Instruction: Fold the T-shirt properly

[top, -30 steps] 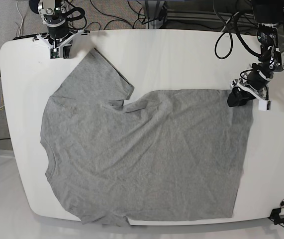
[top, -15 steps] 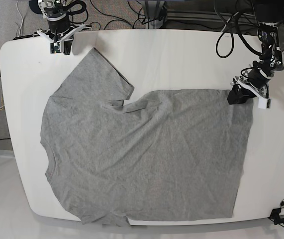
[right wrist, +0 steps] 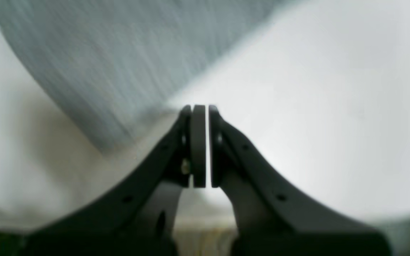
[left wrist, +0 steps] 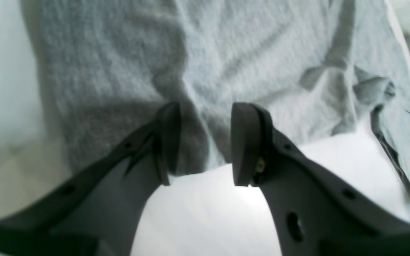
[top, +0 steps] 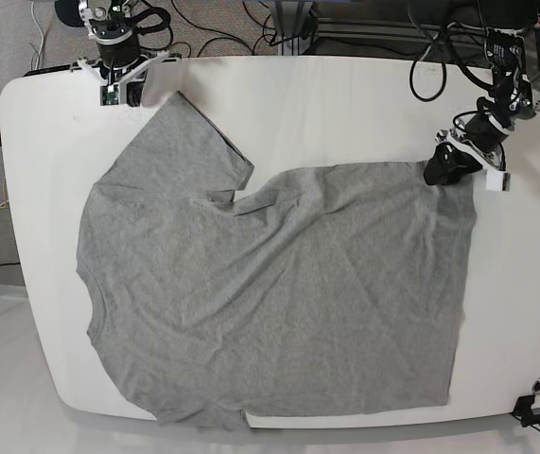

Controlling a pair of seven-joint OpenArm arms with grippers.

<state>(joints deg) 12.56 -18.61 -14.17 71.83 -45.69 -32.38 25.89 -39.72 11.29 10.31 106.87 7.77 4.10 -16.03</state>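
T-shirt [top: 270,303] lies spread flat, covering most of worktop [top: 345,104]. Your left end effector [left wrist: 203,142] sits at shirt's hem corner, pads partly parted astride fabric edge, likely about to release the corner it just shifted. Right end effector [right wrist: 199,145] pinched closed, empty, beside sleeve; wrist view confirms this.

Right wrist view: motion-blurred; T-shirt [right wrist: 94,67] only a smeared grey wedge upper left, cut off by top edge. Left wrist view: left gripper [left wrist: 203,142] fingertips cover the hem; whether cloth sits between them can't tell; shirt cut off at top. Base view: T-shirt's [top: 279,303] bottom edge near frame bottom overhangs table [top: 345,104], partly hidden.
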